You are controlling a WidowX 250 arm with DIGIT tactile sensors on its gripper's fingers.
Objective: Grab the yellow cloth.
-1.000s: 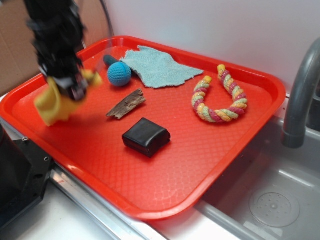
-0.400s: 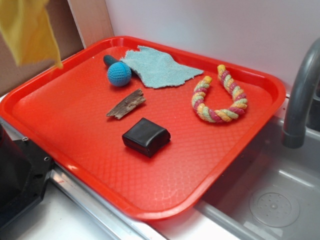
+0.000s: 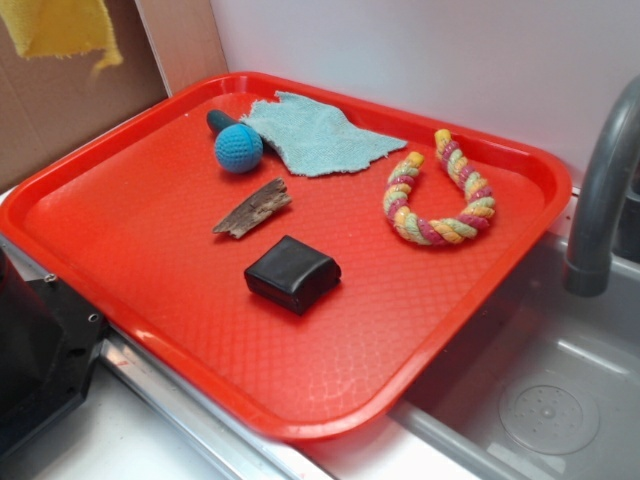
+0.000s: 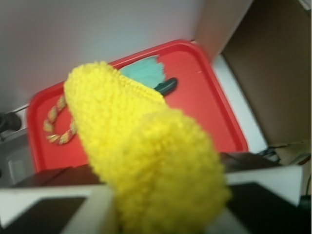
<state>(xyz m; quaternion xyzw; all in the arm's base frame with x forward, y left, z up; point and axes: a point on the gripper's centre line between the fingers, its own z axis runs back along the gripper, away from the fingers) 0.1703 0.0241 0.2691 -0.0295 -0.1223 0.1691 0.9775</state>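
Five items lie on the red tray (image 3: 130, 250): a light blue-green rag (image 3: 320, 135) at the far side, a blue crocheted ball (image 3: 238, 148) touching the rag's left edge with a dark teal handle (image 3: 218, 120) behind it, a scrap of brown wood (image 3: 252, 208) near the middle, a black block (image 3: 292, 272) just in front of the wood, and a yellow-pink-green braided rope toy (image 3: 440, 192) curled in a horseshoe toward the right. We see the yellow cloth (image 3: 62, 30) off the tray entirely, hanging in the upper left corner of the exterior view, high above the tray's left rim and against the brown board (image 3: 60, 110); its top is cut by the frame edge. From the wrist camera, we see the same cloth bunched up and filling the middle of the view, its lower end pinched between the pale fingers (image 4: 92, 209) of the gripper (image 4: 161, 214), which are pressed in on it from both sides. Far below it we make out the tray, the rag and the rope toy, well apart from the cloth. To the right of the tray stand a grey faucet (image 3: 600, 190) and a sink basin (image 3: 540, 400).
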